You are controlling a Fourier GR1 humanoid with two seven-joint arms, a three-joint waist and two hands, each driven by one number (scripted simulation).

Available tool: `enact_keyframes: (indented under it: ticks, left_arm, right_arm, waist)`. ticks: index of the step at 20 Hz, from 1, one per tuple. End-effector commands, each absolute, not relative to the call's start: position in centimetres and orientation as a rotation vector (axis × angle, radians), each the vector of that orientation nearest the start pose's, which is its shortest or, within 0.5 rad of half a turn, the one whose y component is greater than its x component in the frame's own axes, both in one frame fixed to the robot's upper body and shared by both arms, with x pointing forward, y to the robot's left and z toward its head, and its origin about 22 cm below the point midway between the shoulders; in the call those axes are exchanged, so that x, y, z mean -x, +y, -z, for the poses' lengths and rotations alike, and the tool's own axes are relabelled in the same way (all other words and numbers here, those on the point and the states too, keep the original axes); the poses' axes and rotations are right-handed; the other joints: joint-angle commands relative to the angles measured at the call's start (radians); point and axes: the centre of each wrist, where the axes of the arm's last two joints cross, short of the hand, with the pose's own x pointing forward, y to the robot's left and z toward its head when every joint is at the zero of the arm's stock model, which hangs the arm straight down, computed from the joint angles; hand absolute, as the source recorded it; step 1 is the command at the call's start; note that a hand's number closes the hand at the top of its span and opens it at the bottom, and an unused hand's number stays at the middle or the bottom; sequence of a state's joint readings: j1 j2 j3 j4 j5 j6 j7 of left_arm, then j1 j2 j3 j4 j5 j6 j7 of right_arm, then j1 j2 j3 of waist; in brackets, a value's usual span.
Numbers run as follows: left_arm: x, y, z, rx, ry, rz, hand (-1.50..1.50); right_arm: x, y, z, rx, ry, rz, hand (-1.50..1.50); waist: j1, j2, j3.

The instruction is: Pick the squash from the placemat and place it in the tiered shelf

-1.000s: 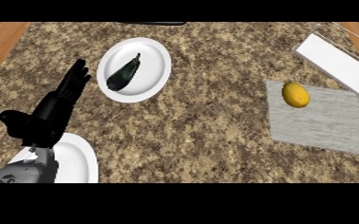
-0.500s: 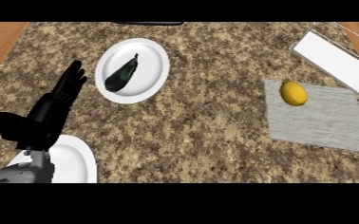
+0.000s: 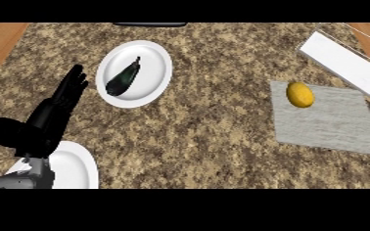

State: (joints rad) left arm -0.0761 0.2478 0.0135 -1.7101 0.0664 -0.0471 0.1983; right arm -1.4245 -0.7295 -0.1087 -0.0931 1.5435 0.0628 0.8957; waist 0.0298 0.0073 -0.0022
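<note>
Lying on the placemat (image 3: 325, 117), the squash (image 3: 300, 94) sits unobstructed beside the shelf (image 3: 336, 61).

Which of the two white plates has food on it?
The upper plate, beside the left hand's fingertips: a dark eggplant lies on it. The lower plate, partly under the forearm, shows nothing on it.

The left hand (image 3: 51, 115) shows at the lower left of the head view on its grey forearm, resting open with straight black fingers (image 3: 72, 80) pointing up.
</note>
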Motion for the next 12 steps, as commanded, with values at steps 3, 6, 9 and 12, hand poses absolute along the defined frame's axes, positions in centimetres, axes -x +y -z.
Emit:
enact_keyframes:
  ticks: [3,6,9,12]
  left_arm:
    - [-25.4,27.0,-6.0,-0.096,-1.575,0.188,0.0]
    - [-25.4,26.8,-6.3,-0.097,-1.582,0.198,0.0]
    - [-25.4,27.2,-6.3,-0.095,-1.569,0.209,0.0]
    - [-26.1,28.0,-6.8,-0.128,-1.577,0.193,0.0]
  right_arm:
    - [-45.6,-34.3,-32.1,1.935,-0.327,-0.215,-1.5]
    - [-45.0,-34.1,-34.8,1.923,-0.497,-0.037,-1.5]
    - [-44.6,-33.6,-36.4,1.966,-0.611,0.079,-1.5]
    - [-43.1,-32.8,-41.1,1.954,-0.705,0.256,-1.5]
  waist:
    - [-0.002,0.0,0.002]
    - [0.007,0.004,0.002]
    - [0.007,0.003,0.003]
    - [-0.001,0.0,0.002]
